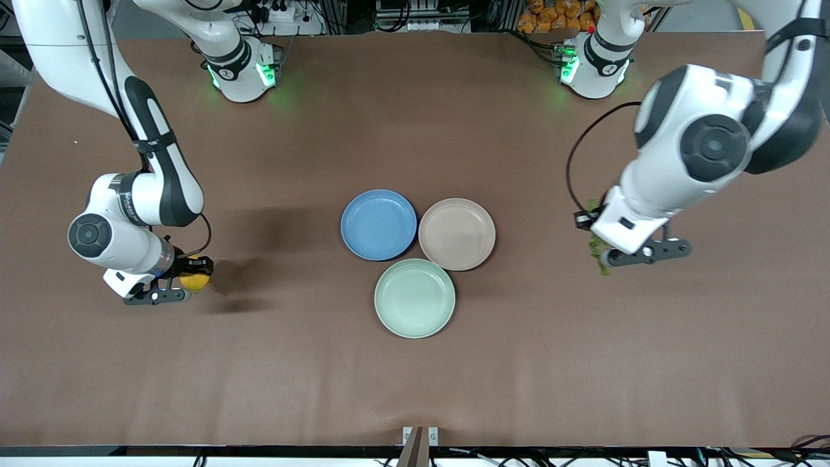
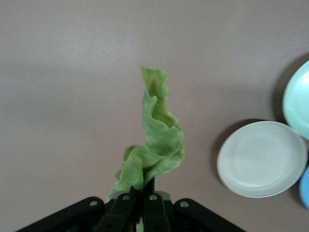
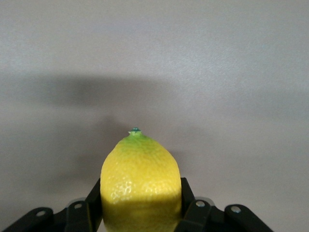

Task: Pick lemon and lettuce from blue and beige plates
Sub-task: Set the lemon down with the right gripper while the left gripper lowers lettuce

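Table [image 1: 415, 389]: brown surface, three round plates clustered at its middle, both arms raised toward its ends

Blue plate [image 1: 379, 224]: bare, toward the right arm's end of the cluster, rim just beside the beige plate [image 1: 457, 233], which is also bare

Mint-green plate [image 1: 414, 298]: bare, nearer the front camera than the other two, close against both

Right gripper [image 1: 188, 280]: up in the air over bare table toward the right arm's end, well apart from the plates; fingers pinching the lemon [image 3: 141, 186] on its two sides, its green-tipped point facing away from the wrist

Left gripper [image 2: 143, 200]: in the air over bare table toward the left arm's end; fingers pressed together on the lettuce [image 2: 153, 140] at what looks like its stem end, the crinkled leaf standing out from the fingertips; in the front view the leaf is mostly hidden by the wrist
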Action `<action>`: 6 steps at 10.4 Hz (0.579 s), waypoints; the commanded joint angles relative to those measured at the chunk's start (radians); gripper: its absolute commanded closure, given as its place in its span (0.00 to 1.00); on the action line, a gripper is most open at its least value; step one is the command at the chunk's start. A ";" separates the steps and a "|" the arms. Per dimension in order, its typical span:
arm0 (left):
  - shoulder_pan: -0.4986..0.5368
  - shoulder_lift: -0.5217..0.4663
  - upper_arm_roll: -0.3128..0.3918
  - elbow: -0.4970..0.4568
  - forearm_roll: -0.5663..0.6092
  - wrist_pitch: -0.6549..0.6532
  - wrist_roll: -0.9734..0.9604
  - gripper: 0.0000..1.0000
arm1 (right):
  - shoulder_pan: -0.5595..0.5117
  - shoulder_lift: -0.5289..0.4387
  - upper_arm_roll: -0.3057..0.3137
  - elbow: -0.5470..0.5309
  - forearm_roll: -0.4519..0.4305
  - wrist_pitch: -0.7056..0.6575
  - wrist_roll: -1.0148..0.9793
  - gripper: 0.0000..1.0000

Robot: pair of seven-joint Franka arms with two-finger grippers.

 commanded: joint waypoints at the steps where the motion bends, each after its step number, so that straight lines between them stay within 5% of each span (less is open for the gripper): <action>1: 0.050 -0.017 -0.010 -0.066 0.004 -0.010 0.067 1.00 | -0.028 0.018 0.017 -0.016 -0.020 0.058 -0.020 1.00; 2: 0.064 -0.003 -0.008 -0.080 0.008 -0.004 0.082 1.00 | -0.032 0.020 0.017 -0.016 -0.020 0.057 -0.020 0.86; 3: 0.073 0.009 -0.007 -0.097 0.010 0.016 0.105 1.00 | -0.039 0.018 0.017 -0.026 -0.020 0.059 -0.018 0.16; 4: 0.105 0.031 -0.010 -0.120 0.007 0.033 0.137 1.00 | -0.042 0.012 0.017 -0.032 -0.020 0.054 -0.020 0.00; 6: 0.107 0.040 -0.010 -0.240 0.001 0.169 0.153 1.00 | -0.057 -0.011 0.019 -0.074 -0.020 0.071 -0.049 0.00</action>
